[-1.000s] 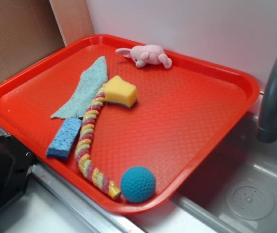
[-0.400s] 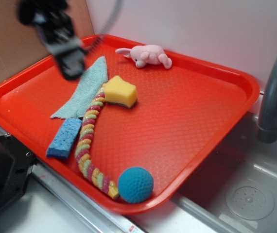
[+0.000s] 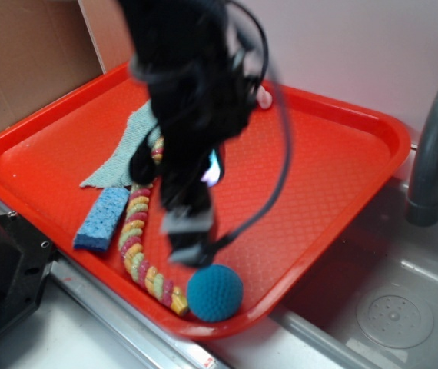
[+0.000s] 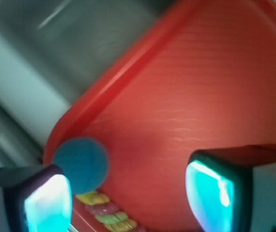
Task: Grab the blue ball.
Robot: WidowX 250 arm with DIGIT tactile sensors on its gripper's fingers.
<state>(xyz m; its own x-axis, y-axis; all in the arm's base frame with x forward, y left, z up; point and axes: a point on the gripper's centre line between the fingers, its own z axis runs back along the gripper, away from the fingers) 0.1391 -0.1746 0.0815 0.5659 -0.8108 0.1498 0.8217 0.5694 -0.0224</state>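
Since the frame taken 0.4 s ago, the arm has travelled from the far-left corner of the red tray [image 3: 334,161] to its middle and now covers the yellow sponge and most of the pink plush toy [image 3: 264,98]. The blue ball [image 3: 215,292] has not shifted.

**Tool state.** The gripper [image 4: 128,191] is spread wide and holds nothing. In the wrist view the two fingertips [image 4: 210,193] stand well apart, with bare tray between them. The exterior view is motion-blurred.

**Target position.** The blue ball rests in the near corner of the tray, against the raised rim and touching the end of the braided rope toy [image 3: 136,231]. In the wrist view it lies beside the left-hand finger, not centred between the two.

**Failure risks.**
- Off-centre closure: one finger meets the ball first and pushes it away, since a round ball rolls freely.
- Rim contact: a finger descending on the rim side may strike the tray edge.
- Rope pickup: the rope end touching the ball may be pinched together with it.

**Visible inventory.**
- Blue ball: one
- Braided rope toy: one
- Blue sponge [image 3: 101,218]: one
- Teal cloth [image 3: 125,150]: one
- Pink plush toy: one, partly hidden
- Red tray: one
- Faucet [image 3: 434,138]: one
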